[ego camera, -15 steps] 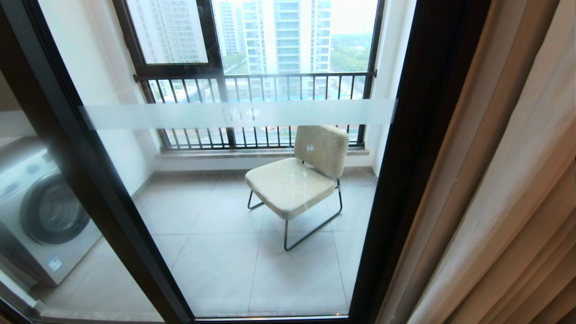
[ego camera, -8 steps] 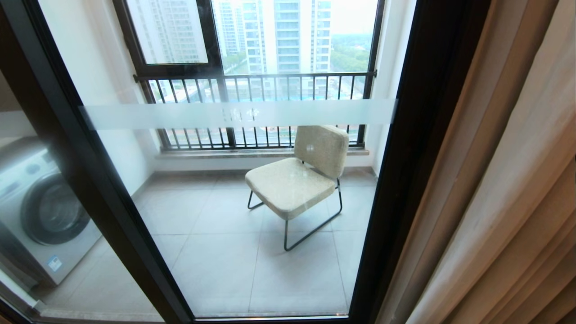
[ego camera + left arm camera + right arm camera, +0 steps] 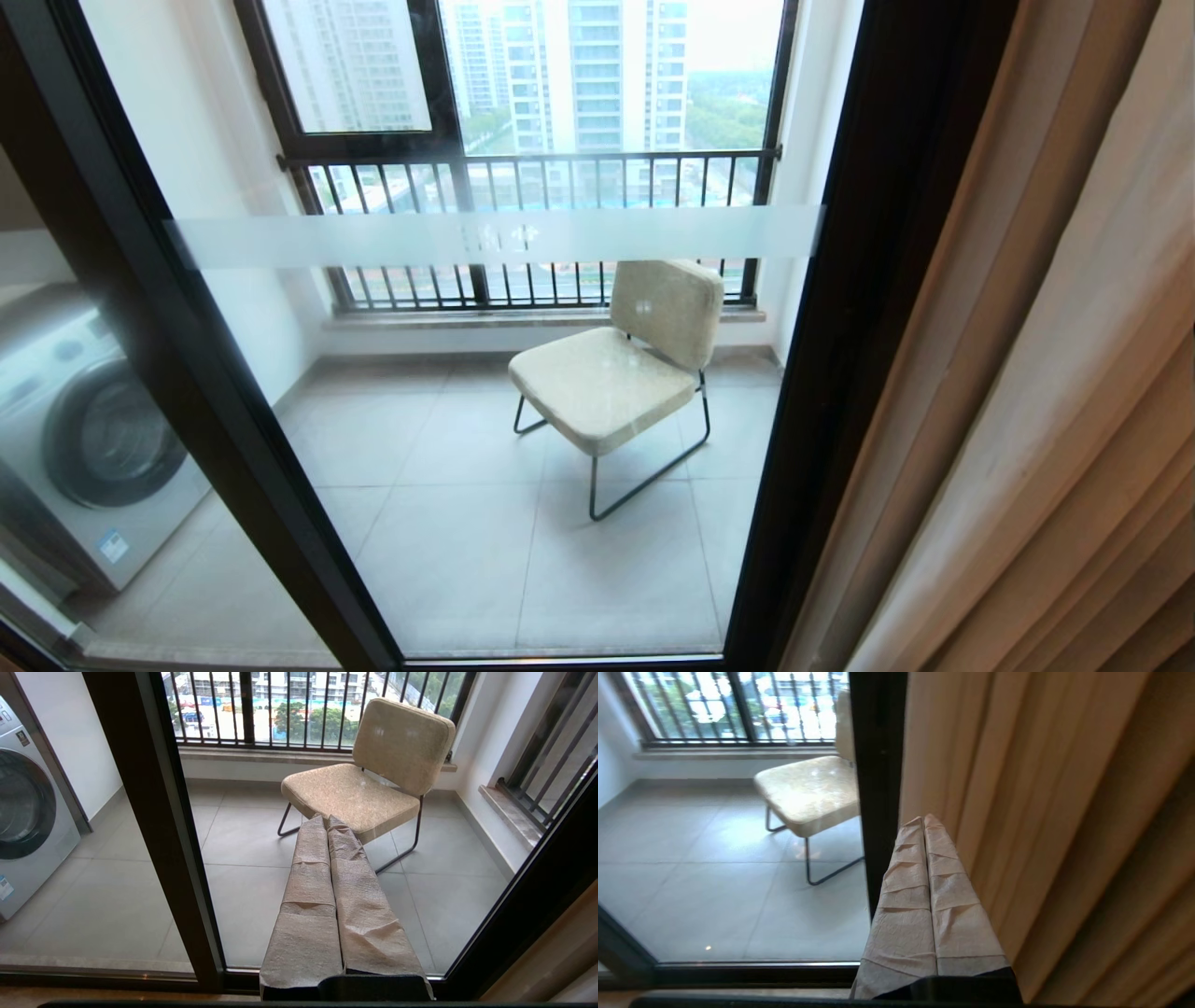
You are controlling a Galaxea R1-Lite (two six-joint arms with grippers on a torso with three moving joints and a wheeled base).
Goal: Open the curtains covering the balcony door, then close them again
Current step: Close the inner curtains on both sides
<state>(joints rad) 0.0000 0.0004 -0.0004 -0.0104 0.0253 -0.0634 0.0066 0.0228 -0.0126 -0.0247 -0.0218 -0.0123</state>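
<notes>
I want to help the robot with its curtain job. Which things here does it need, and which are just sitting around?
For the job:
- curtains, bunched at the right
- balcony door, its glass uncovered
- right hand, shut, beside the curtains
- left hand, shut, facing the glass

Just sitting around:
- chair
- washing machine
- barred window

We only see the two grippers, each from its own wrist camera. Left gripper (image 3: 327,820): two long tapering fingers wrapped in creased beige-tan paper-like covering, black base at the root. Right gripper (image 3: 923,820): same crinkled wrap, paler pinkish-beige, horizontal fold lines, black mount.
</notes>
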